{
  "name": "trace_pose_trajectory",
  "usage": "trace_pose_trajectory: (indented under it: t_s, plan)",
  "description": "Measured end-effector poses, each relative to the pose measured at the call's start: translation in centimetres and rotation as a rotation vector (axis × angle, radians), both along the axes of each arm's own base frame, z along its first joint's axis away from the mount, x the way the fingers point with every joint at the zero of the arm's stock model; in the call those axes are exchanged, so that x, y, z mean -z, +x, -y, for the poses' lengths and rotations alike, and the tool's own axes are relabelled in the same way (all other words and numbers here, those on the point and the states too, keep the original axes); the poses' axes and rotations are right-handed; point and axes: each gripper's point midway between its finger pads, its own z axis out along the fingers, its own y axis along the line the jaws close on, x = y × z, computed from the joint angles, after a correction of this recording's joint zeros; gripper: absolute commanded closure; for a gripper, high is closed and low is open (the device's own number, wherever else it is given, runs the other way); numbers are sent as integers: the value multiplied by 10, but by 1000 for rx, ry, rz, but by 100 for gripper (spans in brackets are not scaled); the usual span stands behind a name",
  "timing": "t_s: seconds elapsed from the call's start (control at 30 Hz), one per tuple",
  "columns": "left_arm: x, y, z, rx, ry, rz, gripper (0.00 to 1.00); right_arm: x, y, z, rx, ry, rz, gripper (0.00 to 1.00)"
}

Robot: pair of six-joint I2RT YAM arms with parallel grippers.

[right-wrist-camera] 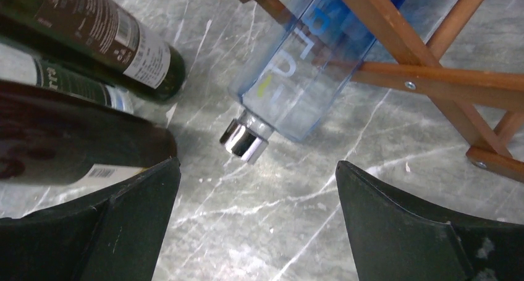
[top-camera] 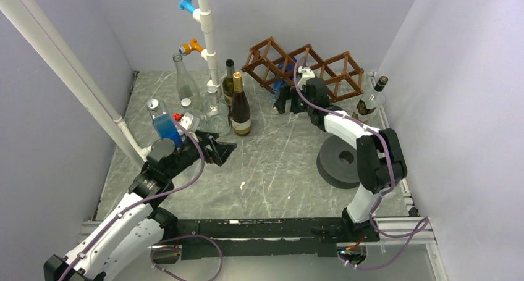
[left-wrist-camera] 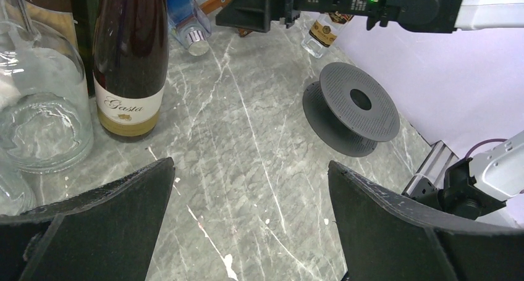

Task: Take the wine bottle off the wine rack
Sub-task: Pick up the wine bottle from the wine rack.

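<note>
Left gripper (left-wrist-camera: 250,170), right gripper (right-wrist-camera: 257,167) spread, empty; pull blue bottle (right-wrist-camera: 300,83) crooked, slats snag, you drag rack (right-wrist-camera: 432,77)

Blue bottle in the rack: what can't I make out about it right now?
Right wrist view: the clear blue glass bottle with the silver cap runs past the top edge at its base; slats of the brown wooden lattice rack cross it.
Top view: the right claw covers part of it.
Left wrist view: only its neck end shows, cut by the top edge.
</note>
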Motion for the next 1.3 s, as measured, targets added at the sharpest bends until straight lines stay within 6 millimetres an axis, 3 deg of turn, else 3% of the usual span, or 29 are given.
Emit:
trace_pose_trajectory:
  t_s: [0.47,0.67,1.03,1.3]
  plan:
    - [-4,-2,-6,-26,-5,13,0,17,44,-3,154,62,25,0]
    - [-5,-5,-10,-35,-8,18,1,37,59,-7,212,98,-16,0]
    - [-4,-4,-12,-52,-7,15,1,55,66,-22,317,208,-89,2]
    - [2,-2,-11,-52,3,-5,1,58,73,-22,401,284,-98,15]
